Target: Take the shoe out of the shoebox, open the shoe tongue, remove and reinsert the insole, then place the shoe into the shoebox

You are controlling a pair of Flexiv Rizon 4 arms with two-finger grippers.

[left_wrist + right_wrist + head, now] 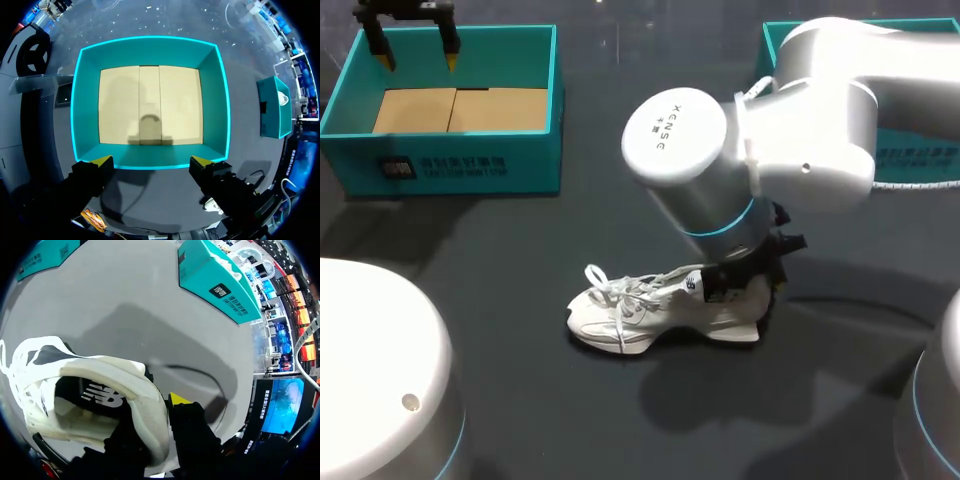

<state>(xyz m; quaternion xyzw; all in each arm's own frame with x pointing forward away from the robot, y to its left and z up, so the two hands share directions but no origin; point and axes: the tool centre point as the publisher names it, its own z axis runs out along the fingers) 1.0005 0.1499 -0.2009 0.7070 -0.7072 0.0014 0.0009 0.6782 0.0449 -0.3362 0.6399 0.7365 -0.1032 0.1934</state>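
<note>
Dark grey table (520,300) with a smooth, faintly reflective surface. A second teal box (920,150), only partly in view, stands at the table's far right corner and bears printed side labels.

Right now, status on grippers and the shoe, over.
Left gripper open, empty, above the empty shoebox. Right gripper shut on the shoe at its heel; shoe on the table. Nothing in the way.

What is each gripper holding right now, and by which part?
Right gripper pinches the white shoe by its heel collar, one finger inside. Left gripper holds nothing, open over the shoebox.
</note>
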